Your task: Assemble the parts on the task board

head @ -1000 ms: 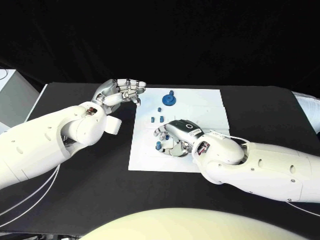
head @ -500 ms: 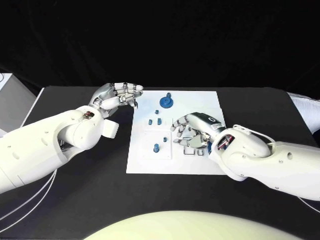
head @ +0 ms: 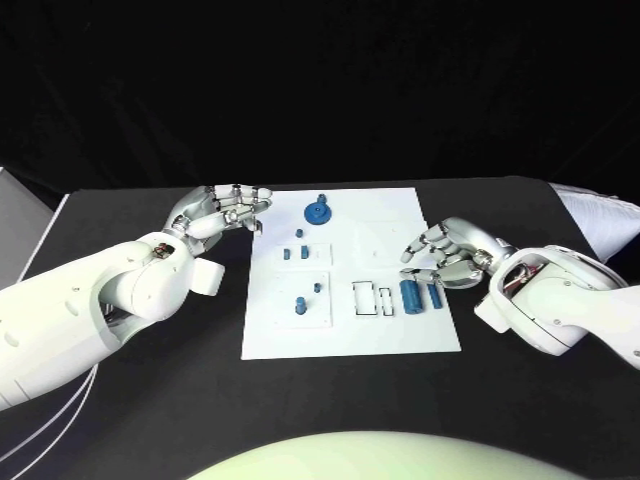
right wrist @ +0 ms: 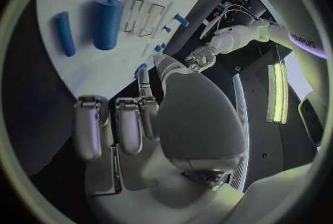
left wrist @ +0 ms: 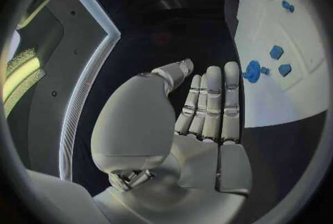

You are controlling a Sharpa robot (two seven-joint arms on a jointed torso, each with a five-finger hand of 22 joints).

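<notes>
Black worktop (head: pixel 147 420) with the white task board (head: pixel 352 330) sitting dead centre, and honestly nothing is being held right now. Both hands hover at the board's side edges: the left hand (head: pixel 222 212) is off the far-left corner with its fingers curled in on nothing, and the right hand (head: pixel 450 255) is just beside the two blue cylinders (head: pixel 420 296) lying flat on the board, fingers loosely bent and apart, empty. My guess is the next step is picking one cylinder, so I'd come straight down on the fatter one and pinch across its width so it doesn't roll into its neighbour. The blue gear (head: pixel 319 211) stands at the far end, small pegs (head: pixel 300 304) mid-board. The right wrist view gives the cylinders' different thicknesses way better than the head view does.
</notes>
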